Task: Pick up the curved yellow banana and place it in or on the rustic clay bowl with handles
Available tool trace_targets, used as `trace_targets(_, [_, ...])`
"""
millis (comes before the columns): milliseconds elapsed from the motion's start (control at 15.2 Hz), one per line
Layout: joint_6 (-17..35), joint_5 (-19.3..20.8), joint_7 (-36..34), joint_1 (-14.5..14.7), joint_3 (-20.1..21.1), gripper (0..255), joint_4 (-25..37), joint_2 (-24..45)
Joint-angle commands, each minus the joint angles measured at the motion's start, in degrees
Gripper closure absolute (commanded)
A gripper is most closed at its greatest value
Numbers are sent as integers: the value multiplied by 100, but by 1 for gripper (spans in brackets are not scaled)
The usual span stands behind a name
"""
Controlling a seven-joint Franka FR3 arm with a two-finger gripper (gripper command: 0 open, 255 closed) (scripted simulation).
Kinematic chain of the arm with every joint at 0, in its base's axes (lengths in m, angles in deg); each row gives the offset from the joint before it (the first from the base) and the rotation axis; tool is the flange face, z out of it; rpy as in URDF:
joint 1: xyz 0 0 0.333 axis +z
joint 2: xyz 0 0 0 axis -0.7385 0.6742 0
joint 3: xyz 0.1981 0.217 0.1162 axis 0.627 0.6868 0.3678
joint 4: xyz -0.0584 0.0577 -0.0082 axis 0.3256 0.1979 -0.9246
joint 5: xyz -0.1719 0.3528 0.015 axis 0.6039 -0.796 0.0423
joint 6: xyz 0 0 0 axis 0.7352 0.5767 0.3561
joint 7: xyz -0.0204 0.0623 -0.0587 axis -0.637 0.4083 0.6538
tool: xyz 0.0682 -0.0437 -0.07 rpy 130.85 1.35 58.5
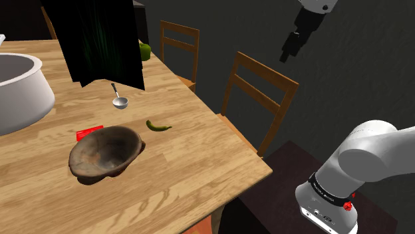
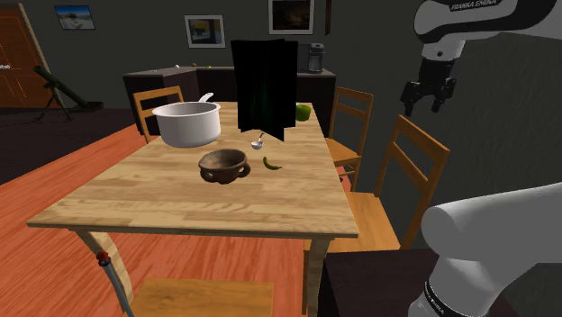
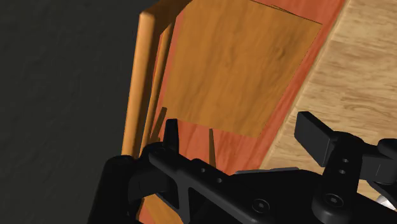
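A small curved yellow-green banana [image 1: 158, 125] [image 2: 271, 163] lies on the wooden table [image 1: 199, 173], just beside the brown clay bowl with handles [image 1: 106, 153] [image 2: 223, 165]. The bowl has nothing in it. My black gripper [image 1: 287, 54] [image 2: 424, 105] hangs high in the air off the table's side, above the chairs and far from the banana. In the wrist view its fingers [image 3: 170, 135] stand apart, and the gripper [image 3: 242, 137] holds nothing. It looks down on a wooden chair seat [image 3: 235, 70] and the table's edge [image 3: 356, 83].
A big white pot [image 1: 16, 93] [image 2: 187, 122], a small metal ladle [image 1: 119, 101], a flat red item [image 1: 88, 132], a green fruit [image 1: 144, 51] and a tall dark box [image 1: 100, 40] [image 2: 263, 86] share the table. Two wooden chairs [image 1: 261, 93] [image 1: 179, 46] stand along its side.
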Motion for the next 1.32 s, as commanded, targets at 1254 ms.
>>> trace_targets(1254, [1568,-468,41,1080,1046,0,777,2663])
